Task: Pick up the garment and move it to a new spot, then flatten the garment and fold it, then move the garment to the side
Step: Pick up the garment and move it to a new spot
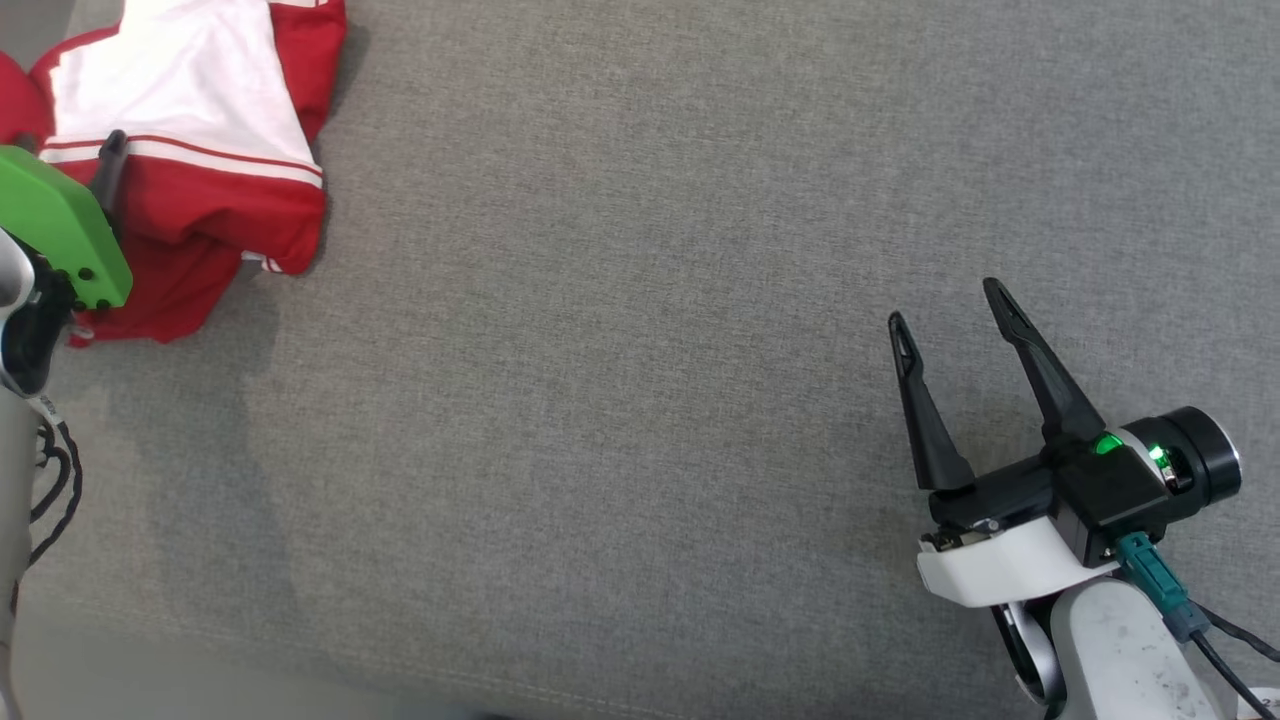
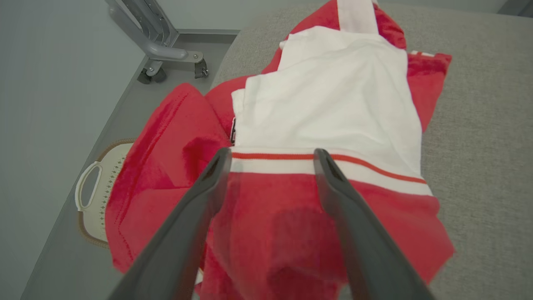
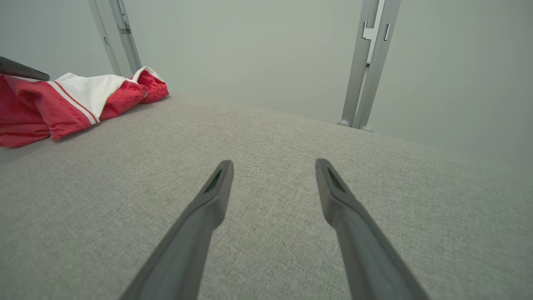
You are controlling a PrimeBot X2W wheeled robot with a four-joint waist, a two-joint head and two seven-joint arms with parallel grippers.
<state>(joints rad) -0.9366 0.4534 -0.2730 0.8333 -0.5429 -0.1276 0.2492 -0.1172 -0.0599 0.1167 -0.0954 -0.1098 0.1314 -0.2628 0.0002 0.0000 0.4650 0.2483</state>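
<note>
Red-and-white garment [image 2: 325, 104] lies crumpled beneath the spread left gripper [image 2: 271, 154]; right gripper [image 1: 944, 303] gapes too.

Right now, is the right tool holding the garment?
No, the right tool stands open over the grey surface, apart from the garment.

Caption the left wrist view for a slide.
Open left gripper aimed at the crumpled red-and-white garment near the edge of the grey cushion, a pale basket just beyond.
</note>
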